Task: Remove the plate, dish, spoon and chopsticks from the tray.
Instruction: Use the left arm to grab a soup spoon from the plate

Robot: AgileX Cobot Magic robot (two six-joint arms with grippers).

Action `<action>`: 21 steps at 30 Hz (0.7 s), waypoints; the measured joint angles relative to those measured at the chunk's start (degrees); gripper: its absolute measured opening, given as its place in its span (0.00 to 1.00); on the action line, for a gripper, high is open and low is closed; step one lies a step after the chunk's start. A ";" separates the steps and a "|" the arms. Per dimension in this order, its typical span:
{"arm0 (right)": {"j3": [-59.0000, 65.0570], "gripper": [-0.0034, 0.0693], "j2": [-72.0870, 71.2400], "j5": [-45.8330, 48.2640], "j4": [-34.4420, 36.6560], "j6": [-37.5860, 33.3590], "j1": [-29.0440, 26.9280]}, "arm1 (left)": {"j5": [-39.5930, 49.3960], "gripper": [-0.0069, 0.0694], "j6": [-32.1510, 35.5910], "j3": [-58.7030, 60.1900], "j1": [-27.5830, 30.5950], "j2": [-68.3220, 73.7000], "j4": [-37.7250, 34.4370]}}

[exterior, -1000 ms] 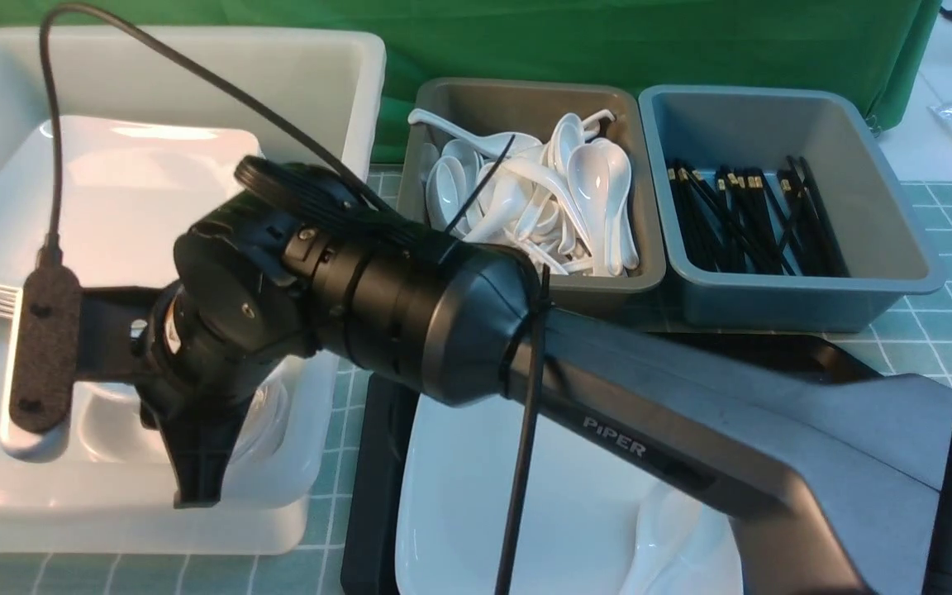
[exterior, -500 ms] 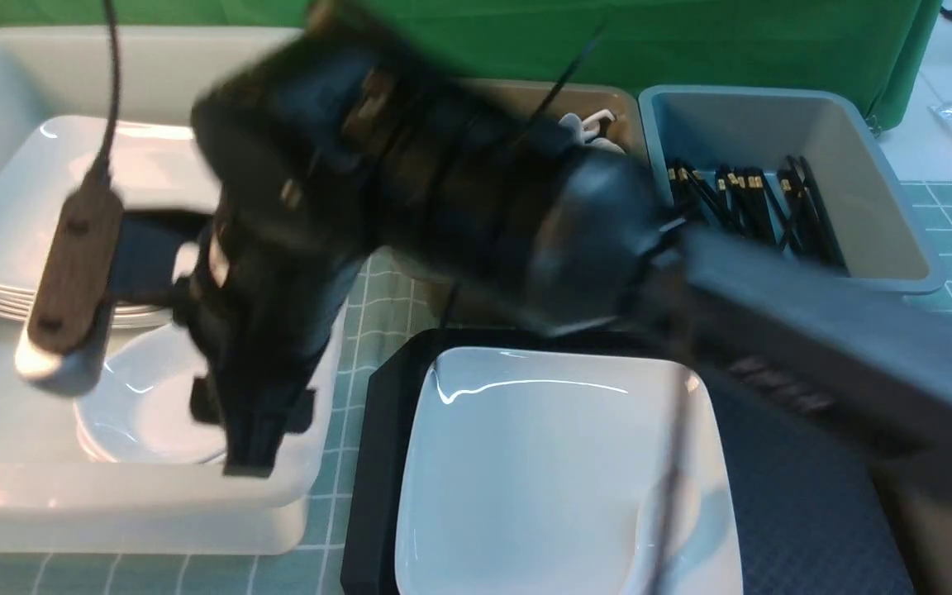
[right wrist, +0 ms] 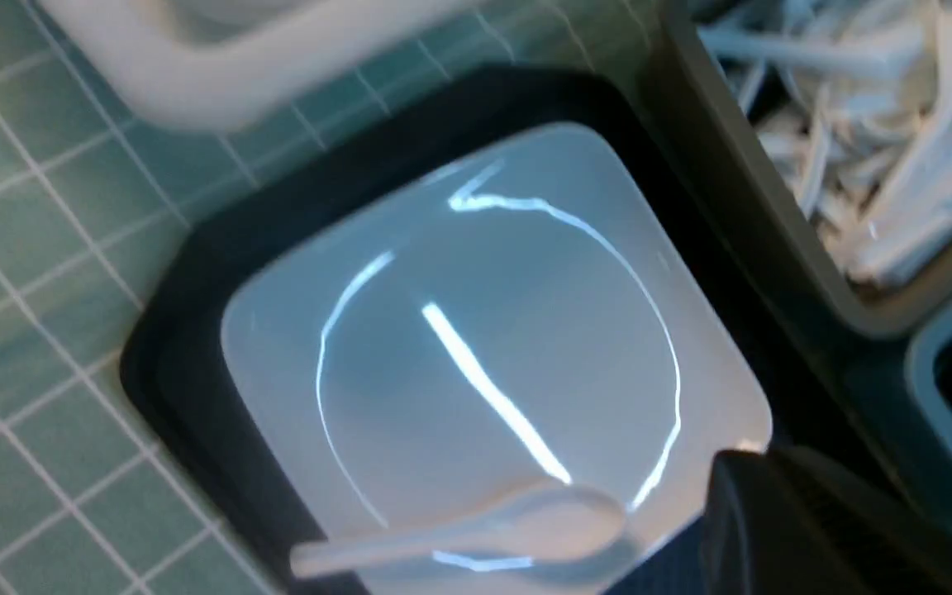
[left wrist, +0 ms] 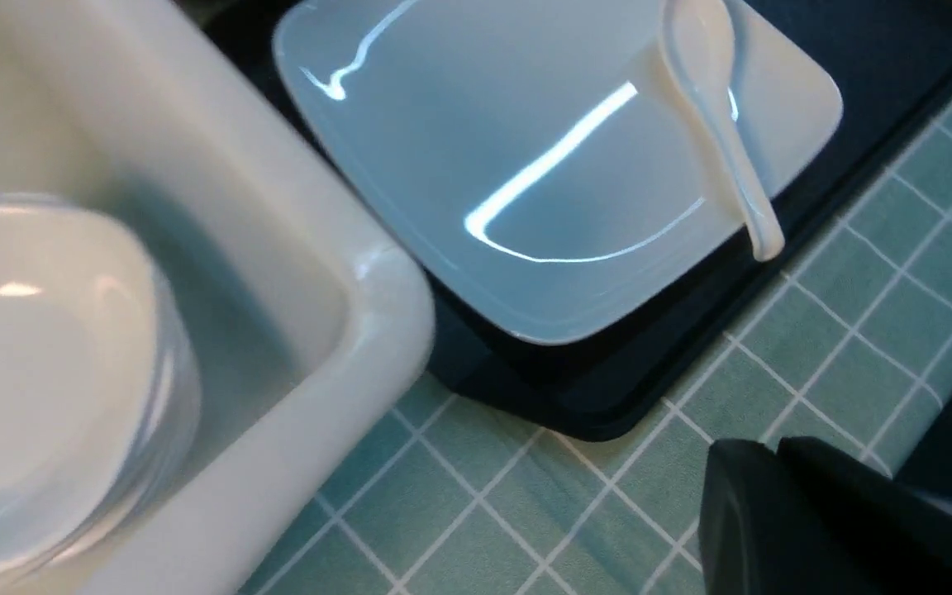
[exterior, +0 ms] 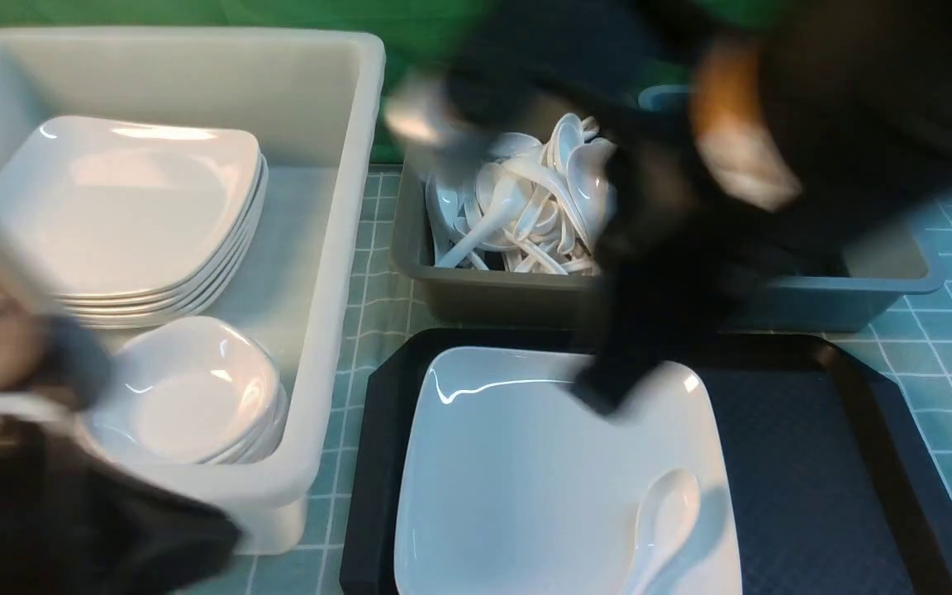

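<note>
The white plate (exterior: pixel 525 479) lies on the left half of the black tray (exterior: pixel 806 479). The white spoon (exterior: pixel 668 512) rests in the plate's near right corner. The dish (exterior: pixel 187 401) tops a stack of like dishes inside the white tub (exterior: pixel 344 248). The chopsticks are hidden behind my blurred right arm. My right gripper (exterior: pixel 600 395) hangs over the plate's far edge, fingers together and empty (right wrist: pixel 740 467). In the left wrist view my left gripper (left wrist: pixel 773 446) is shut and empty over the checked cloth, beside the tray's corner (left wrist: pixel 608 397).
A stack of large plates (exterior: pixel 129 215) fills the back of the tub. Behind the tray stand a grey bin of white spoons (exterior: pixel 492 293) and a blue-grey bin (exterior: pixel 856 297), partly covered by my right arm. My left arm blurs the bottom left corner.
My right arm has swung up out of the white tub and across to the right, above the bins and tray. The dish stays on the stack. My left arm has entered at bottom left.
</note>
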 joint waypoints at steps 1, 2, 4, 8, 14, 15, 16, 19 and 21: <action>6.14 0.12 -5.29 0.00 -0.37 3.57 0.00 | -1.05 0.11 2.74 -0.31 0.00 3.96 -3.25; 9.49 0.12 -8.20 0.00 -0.49 5.62 0.00 | -1.86 0.11 3.64 -0.49 -0.05 5.99 -4.91; 16.97 0.12 -14.82 -0.05 -0.62 10.25 0.00 | -5.81 0.11 5.58 -1.17 -0.05 12.83 -10.16; 26.33 0.14 -25.29 -0.11 -0.84 14.75 0.00 | -12.00 0.11 6.24 -4.65 -1.26 25.13 -14.40; 32.97 0.15 -36.69 -0.06 -0.95 16.36 0.00 | -12.23 0.11 0.46 -13.93 -11.47 39.27 -9.48; 34.28 0.16 -39.54 -0.06 -0.97 16.24 0.00 | -11.98 0.11 -4.01 -16.78 -14.55 42.92 -5.93; 34.65 0.16 -41.18 -0.06 -0.97 16.08 0.00 | -11.84 0.12 -6.62 -18.71 -16.10 45.42 -3.65; 34.91 0.17 -45.07 -0.06 -1.02 15.61 0.00 | -10.88 0.16 -13.24 -23.35 -19.43 51.68 3.28; 34.91 0.18 -47.08 -0.06 -1.02 15.00 0.00 | -10.03 0.22 -14.64 -25.90 -20.04 55.38 4.33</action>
